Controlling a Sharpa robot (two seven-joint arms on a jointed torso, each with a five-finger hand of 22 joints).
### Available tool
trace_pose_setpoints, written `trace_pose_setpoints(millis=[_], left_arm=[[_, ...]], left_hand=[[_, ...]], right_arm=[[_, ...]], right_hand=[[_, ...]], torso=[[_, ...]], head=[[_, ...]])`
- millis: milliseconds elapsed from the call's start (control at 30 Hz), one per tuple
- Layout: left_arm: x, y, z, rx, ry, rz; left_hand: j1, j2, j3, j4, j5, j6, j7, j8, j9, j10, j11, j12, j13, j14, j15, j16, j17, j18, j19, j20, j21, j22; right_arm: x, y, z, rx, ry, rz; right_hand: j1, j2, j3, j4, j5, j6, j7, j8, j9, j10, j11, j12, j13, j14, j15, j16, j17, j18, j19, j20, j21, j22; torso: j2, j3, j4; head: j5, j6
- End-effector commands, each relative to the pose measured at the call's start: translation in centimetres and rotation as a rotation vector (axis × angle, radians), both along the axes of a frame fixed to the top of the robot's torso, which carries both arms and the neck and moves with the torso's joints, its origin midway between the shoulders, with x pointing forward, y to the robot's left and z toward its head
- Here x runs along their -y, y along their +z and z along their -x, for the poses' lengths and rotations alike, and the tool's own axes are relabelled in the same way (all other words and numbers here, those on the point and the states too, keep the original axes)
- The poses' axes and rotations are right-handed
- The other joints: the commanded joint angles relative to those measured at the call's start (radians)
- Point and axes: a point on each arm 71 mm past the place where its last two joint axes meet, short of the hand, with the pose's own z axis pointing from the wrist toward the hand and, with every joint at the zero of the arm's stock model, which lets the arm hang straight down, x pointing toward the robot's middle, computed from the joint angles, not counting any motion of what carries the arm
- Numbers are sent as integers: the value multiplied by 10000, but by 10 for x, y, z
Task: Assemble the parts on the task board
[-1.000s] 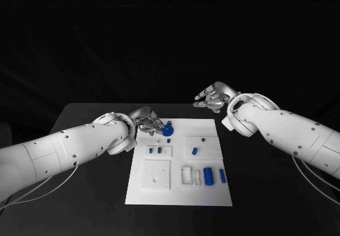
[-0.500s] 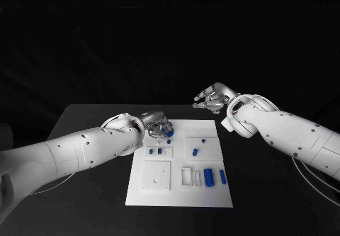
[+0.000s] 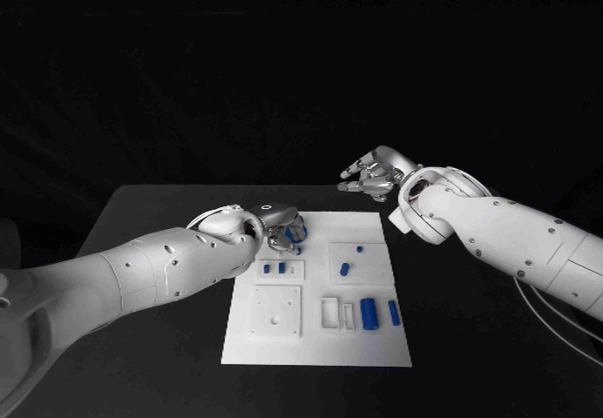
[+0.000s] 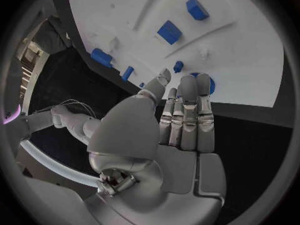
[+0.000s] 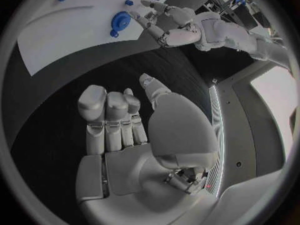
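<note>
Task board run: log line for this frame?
left hand: open, over round blue part at far-left corner of task board | right hand: open, raised beyond far edge | other parts untouched

Two white arms, glossy and rounded, built of thick tubular shells joined by bulbous housings. Small dark screw holes dotted along the left arm (image 3: 138,274) and the right arm (image 3: 515,235). Thin pale cables looping beneath the forearms near the outer edges. Round wrist collars edged with dark seams. Silver metallic left hand (image 4: 169,130): smooth domed thumb base, flat plated palm, segmented fingers with ridged backs and rounded pale tips (image 4: 164,77). Silver right hand (image 5: 134,140) of the same make: broad polished thumb mound, blocky palm panels, stubby segmented fingers (image 5: 92,105). Exposed dark mechanism with reddish wiring at each wrist root.
</note>
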Motion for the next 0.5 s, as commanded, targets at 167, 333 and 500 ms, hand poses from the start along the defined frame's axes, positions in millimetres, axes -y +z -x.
trace_pose_setpoints(millis=[167, 333, 500], left_arm=[[6, -7, -1, 24, -181, -424], [4, -8, -5, 97, -49, -414], [2, -10, -7, -29, -51, -457]], left_hand=[[124, -19, 108, -42, 101, 49, 4, -24, -4, -67, 9, -37, -10, -30, -71, 97, -98, 91, -96, -30, 213, 242], [61, 64, 267, -42, 128, 98, 14, -23, -4, 56, -7, -39, -12, -14, -60, 157, -156, 137, -149, -12, 390, 239], [24, 104, 374, -65, 123, 250, 16, -13, 6, 293, -50, -37, -11, 58, -69, 290, -145, 146, -160, -25, 553, 246]], right_arm=[[-3, 1, 1, 67, 134, -25], [-5, 1, 1, 51, 178, -27], [-6, 1, 2, 40, 209, -27]], right_hand=[[-106, 25, -6, 72, 2, -16, 8, -44, -7, -49, -9, -27, -12, 21, 23, -29, -11, 150, 292, 40, -2, 1091], [-101, 39, -33, 95, -9, -14, 6, -45, -7, -40, -11, -19, -16, 31, 21, -22, -7, 148, 306, 37, -2, 1095], [-101, 39, -33, 95, -9, -14, 6, -45, -7, -40, -11, -19, -16, 31, 21, -22, -7, 148, 306, 37, -2, 1095]], torso=[[7, -14, 8], [5, -1, -5], [5, 0, 5]], head=[[-14, -14], [-21, 16], [-54, -21]])
